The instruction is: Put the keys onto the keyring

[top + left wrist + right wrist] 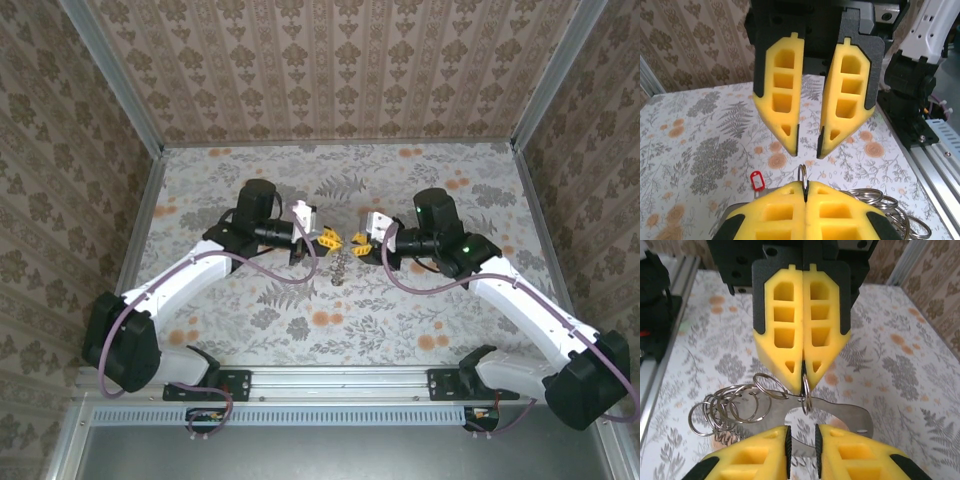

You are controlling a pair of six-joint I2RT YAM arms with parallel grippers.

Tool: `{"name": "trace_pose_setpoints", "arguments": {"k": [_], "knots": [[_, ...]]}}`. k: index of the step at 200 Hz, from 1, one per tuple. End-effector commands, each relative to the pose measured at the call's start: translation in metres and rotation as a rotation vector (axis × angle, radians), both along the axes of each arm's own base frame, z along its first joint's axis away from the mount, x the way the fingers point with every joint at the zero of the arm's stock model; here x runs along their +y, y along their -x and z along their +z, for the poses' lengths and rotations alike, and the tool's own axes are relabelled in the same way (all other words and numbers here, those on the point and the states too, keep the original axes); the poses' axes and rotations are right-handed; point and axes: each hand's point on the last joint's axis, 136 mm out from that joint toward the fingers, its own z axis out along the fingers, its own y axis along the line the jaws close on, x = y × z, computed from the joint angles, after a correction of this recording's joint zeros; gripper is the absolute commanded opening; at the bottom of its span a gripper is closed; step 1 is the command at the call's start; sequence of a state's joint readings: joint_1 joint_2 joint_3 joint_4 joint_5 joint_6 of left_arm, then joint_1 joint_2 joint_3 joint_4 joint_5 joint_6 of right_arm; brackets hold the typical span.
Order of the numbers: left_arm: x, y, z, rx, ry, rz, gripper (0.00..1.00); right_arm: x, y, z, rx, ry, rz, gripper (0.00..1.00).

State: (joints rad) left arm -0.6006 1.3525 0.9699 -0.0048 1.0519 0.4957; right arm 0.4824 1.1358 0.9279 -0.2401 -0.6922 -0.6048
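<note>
Keyring (785, 402) entry, items by size. Table (430, 320): floral, beneath both arms. Left tool (804, 381): pressed together, pinching one small loop, so the keyring hangs between the two tools above the table. Right tool (808, 150): spread, tips facing that loop. Red key (757, 180): hanging with the keyring. We advise holding the loop steady while the right closes squarely.

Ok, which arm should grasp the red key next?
Right. The right gripper is open and empty, the red key hanging with the keyring near it; the left gripper is shut on the keyring.
</note>
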Motion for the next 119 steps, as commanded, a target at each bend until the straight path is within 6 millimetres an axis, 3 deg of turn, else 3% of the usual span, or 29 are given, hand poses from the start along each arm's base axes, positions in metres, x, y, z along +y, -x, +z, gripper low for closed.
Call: {"name": "trace_pose_setpoints", "arguments": {"k": [1,81,119], "knots": [[0.001,0.014,0.039,-0.038,0.128,-0.087,0.00,0.010,0.010,0.020,-0.013,-0.122,0.078,0.22],[-0.001,0.021,0.051,-0.018,0.168,-0.145,0.00,0.018,0.009,0.037,-0.028,-0.208,0.115,0.22],[-0.002,0.019,0.054,-0.014,0.178,-0.134,0.00,0.017,0.009,0.034,-0.031,-0.190,0.114,0.06]]}}
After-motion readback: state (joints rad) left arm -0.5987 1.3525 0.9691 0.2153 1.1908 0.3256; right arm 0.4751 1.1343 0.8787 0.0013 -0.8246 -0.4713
